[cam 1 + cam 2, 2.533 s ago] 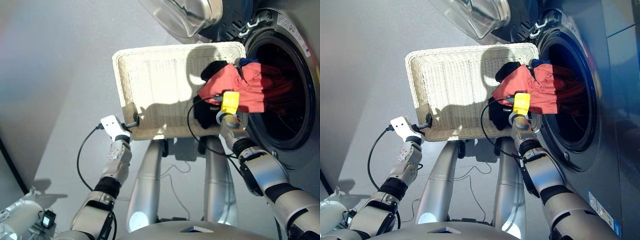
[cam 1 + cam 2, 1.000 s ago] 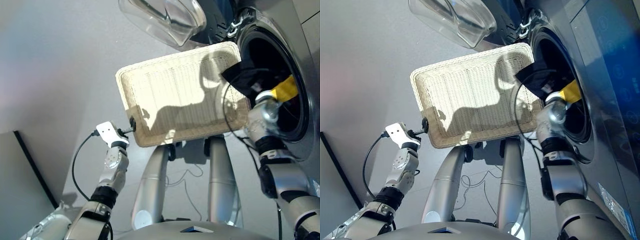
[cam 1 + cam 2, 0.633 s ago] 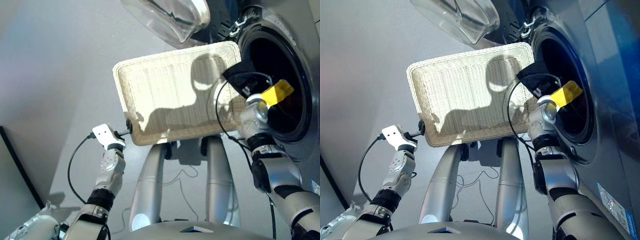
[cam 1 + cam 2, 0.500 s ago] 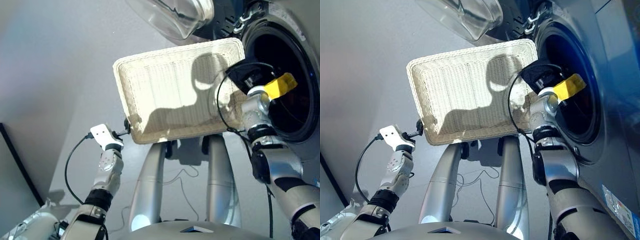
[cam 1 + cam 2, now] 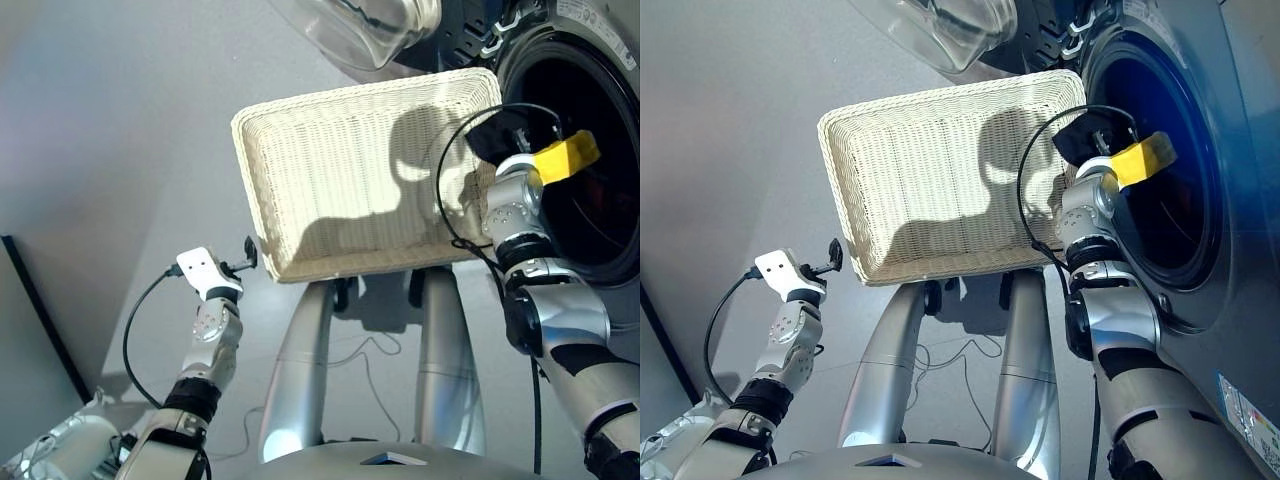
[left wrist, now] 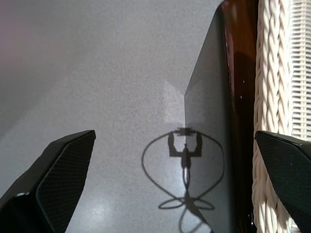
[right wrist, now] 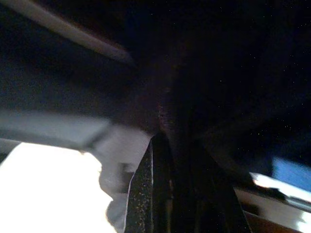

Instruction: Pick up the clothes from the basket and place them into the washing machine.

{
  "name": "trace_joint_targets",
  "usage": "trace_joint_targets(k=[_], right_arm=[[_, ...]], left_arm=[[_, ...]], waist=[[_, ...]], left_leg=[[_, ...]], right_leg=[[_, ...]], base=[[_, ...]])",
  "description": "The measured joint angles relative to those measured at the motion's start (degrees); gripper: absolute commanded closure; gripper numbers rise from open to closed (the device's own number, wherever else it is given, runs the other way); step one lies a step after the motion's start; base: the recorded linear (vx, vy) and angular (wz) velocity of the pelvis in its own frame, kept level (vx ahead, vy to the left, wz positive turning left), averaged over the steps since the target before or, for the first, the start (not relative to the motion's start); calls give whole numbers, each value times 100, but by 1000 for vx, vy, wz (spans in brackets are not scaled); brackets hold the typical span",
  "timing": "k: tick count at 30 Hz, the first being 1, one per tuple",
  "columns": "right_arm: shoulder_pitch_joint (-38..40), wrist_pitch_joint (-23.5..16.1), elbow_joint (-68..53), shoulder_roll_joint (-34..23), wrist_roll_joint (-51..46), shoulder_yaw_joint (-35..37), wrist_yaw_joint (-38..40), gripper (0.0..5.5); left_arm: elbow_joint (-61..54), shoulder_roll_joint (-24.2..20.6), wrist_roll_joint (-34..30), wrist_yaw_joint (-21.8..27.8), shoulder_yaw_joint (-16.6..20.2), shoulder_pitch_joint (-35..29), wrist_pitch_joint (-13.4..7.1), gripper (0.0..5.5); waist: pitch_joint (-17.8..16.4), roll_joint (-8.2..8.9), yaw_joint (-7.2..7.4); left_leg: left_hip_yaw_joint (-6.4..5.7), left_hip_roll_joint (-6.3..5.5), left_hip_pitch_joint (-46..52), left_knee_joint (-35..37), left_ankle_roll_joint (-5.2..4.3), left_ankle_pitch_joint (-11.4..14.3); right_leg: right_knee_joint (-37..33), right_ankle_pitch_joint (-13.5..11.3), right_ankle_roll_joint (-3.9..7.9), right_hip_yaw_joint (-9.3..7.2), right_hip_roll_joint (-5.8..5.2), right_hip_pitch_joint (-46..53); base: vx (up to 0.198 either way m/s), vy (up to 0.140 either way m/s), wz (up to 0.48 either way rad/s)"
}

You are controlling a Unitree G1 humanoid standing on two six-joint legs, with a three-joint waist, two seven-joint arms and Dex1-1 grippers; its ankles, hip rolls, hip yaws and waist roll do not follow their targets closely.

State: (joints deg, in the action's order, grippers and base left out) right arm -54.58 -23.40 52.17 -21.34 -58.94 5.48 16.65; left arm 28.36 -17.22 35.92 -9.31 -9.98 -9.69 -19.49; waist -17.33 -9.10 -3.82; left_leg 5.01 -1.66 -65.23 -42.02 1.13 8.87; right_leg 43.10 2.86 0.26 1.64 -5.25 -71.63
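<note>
The cream-white basket (image 5: pixel 340 170) sits in front of me with nothing in it. To its right the washing machine (image 5: pixel 592 22) has its dark drum mouth (image 5: pixel 590 200) exposed and its clear porthole door (image 5: pixel 370 30) swung open above the basket. My right gripper (image 5: pixel 500 135) is at the drum's left rim, over the basket's right end. It is shut on a black garment (image 5: pixel 1090 130), which fills the right wrist view as dark cloth (image 7: pixel 204 160). My left gripper (image 5: pixel 246 254) hangs open just off the basket's front left corner, clear of the woven rim (image 6: pixel 272 97).
Loose cables (image 5: pixel 360 350) lie on the grey floor below the basket. A dark edge (image 5: pixel 40 320) runs along the floor at far left. In the left wrist view a dark glossy panel (image 6: pixel 233 97) stands beside the basket's rim.
My left gripper has let go of the basket's corner and drawn back. My right gripper moved from over the basket to the drum's rim, black garment in it. The coral red garment no longer shows.
</note>
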Motion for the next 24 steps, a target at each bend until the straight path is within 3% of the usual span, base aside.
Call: trace_joint_targets(k=[4,10,11,12,13,16,18,21,24], right_arm=[[-51,-552,-496,-375,-35,445,31,550],[-162,-1292,-813,-936,-30,1227,737,550],[-144,-1345,-799,-960,28,1319,912,518],[-111,-1339,-778,-981,68,1325,1034,78],[-34,-1318,-777,-989,185,1308,1087,0],[139,-1149,-622,-958,371,1178,1059,0],[166,-825,1,-978,406,944,864,0],[429,-259,229,-944,476,191,418,0],[712,179,243,-866,736,-478,-99,0]], left_arm=[[0,10,0,40,-2,0,-11,0],[27,49,-2,95,-20,-12,-22,0],[30,56,-3,96,-39,-11,-22,0],[31,58,-2,96,-47,-7,-24,0],[34,61,-3,96,-58,-6,-24,0],[24,88,-4,104,-110,-6,-37,0],[29,94,-2,162,-152,15,-37,0],[28,95,-2,227,-159,30,-32,0],[27,94,-1,351,-126,84,-9,0]], waist=[[-22,-90,-83],[-17,-212,-101],[-16,-214,-83],[-15,-218,-83],[-4,-233,-66],[10,-256,-73],[12,-258,-73],[12,-259,-27],[13,-260,36]], left_leg=[[144,-13,136,101,38,4],[198,-48,272,177,47,9],[209,-48,320,192,57,15],[215,-47,363,198,64,20],[216,-35,386,198,63,20],[218,-31,426,203,59,26],[213,-24,479,221,59,34],[207,-14,534,225,60,38],[118,4,553,229,54,42]], right_leg=[[-21,-4,43,140,6,36],[-38,-13,104,230,6,122],[-46,-7,112,241,10,163],[-62,-6,112,245,14,200],[-91,-12,108,247,25,225],[-120,-35,115,284,53,264],[-121,-34,118,285,57,328],[-140,-20,99,271,64,388],[-222,-27,91,178,68,472]], base=[[1,60,-95],[1,20,-12],[0,0,0],[0,0,0],[0,0,0],[0,0,0],[-54,-35,-53],[-60,-59,-27],[-49,-67,31]])
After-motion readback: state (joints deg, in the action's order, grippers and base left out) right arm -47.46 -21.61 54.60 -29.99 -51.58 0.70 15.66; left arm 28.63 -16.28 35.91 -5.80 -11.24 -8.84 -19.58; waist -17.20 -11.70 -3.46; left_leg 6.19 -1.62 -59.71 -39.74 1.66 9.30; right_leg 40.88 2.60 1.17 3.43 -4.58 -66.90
